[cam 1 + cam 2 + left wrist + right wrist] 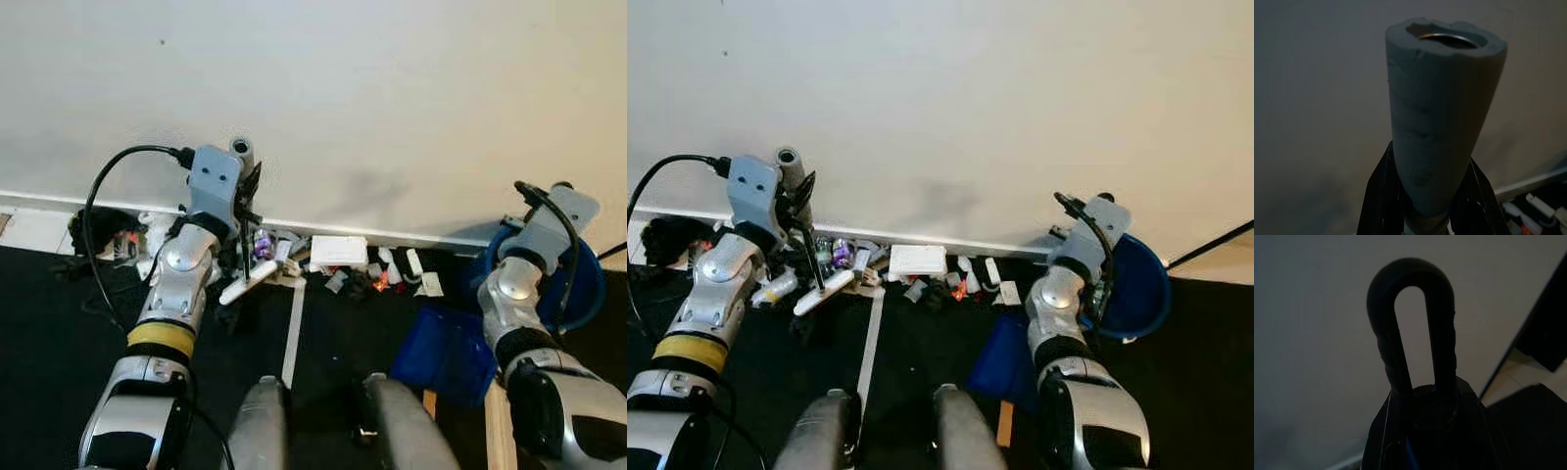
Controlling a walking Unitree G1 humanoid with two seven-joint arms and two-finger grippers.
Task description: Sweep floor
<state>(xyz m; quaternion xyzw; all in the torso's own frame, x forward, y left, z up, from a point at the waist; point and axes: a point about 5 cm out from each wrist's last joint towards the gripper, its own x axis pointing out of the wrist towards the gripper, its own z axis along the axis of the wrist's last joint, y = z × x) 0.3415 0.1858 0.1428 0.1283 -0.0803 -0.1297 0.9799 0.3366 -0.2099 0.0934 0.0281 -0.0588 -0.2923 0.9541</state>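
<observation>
Status, sweeping: litter (338, 266) lay gathered along the baseboard at frame centre, on the dark floor (343, 338), none yet collected. My left gripper (1425, 205) pinched the broom handle (1442, 117). My right gripper (1422, 431) clamped the dustpan handle (1413, 318); dustpan (1136, 289), right of frame, contents indiscernible.

We see a broom whose grey foam-wrapped handle (242, 152) stands near upright at the left, its thin dark shaft running down to the black floor (343, 333). A blue dustpan (446, 352) sits on the floor at the right, with a black looped handle (1411, 328). Scattered litter (343, 259) of white scraps, wrappers and small red bits lies along the white baseboard, far from us, between the two.
</observation>
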